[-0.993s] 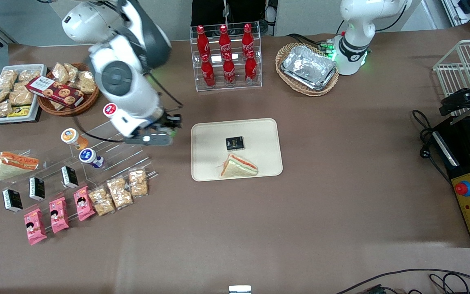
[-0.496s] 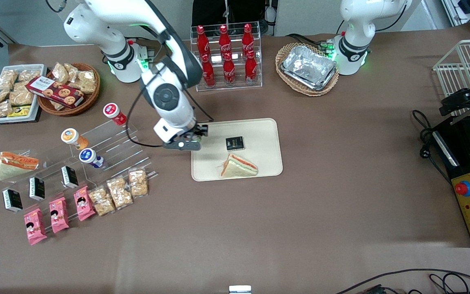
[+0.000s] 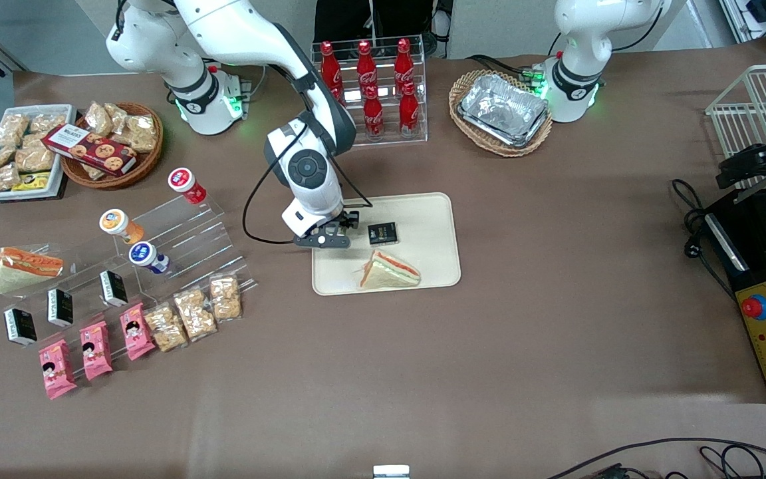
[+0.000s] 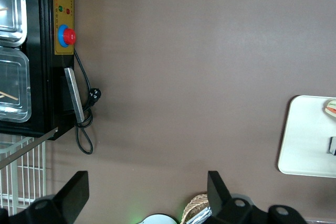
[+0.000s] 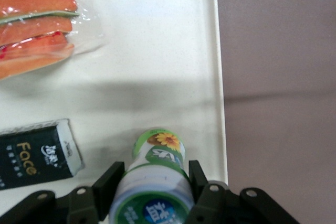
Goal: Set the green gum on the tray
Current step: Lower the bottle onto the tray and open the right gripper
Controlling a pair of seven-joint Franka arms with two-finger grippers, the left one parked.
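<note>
Fingers (image 5: pixel 113 184) of the right arm's gripper (image 3: pixel 327 234) clamp the small green-capped gum bottle (image 5: pixel 155 182) above the cream rectangular tray (image 5: pixel 173 40), near its rim. Lower straight, set it upright beside the black packet (image 5: pixel 37 153), then release. Packet reads "Face"; red bottles (image 3: pixel 366 86) show Coca-Cola script.

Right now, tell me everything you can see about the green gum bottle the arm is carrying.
The green gum is a small cylindrical bottle, plastic by the look of it, with a white round cap rimmed in green that bears a blue mark, and a green-yellow body printed with a yellow flower. The gripper is shut on it, one finger on each side just under the cap. It hangs over the cream tray, near the tray's edge toward the working arm's end, beside a small black packet. Whether its base touches the tray cannot be seen.
</note>
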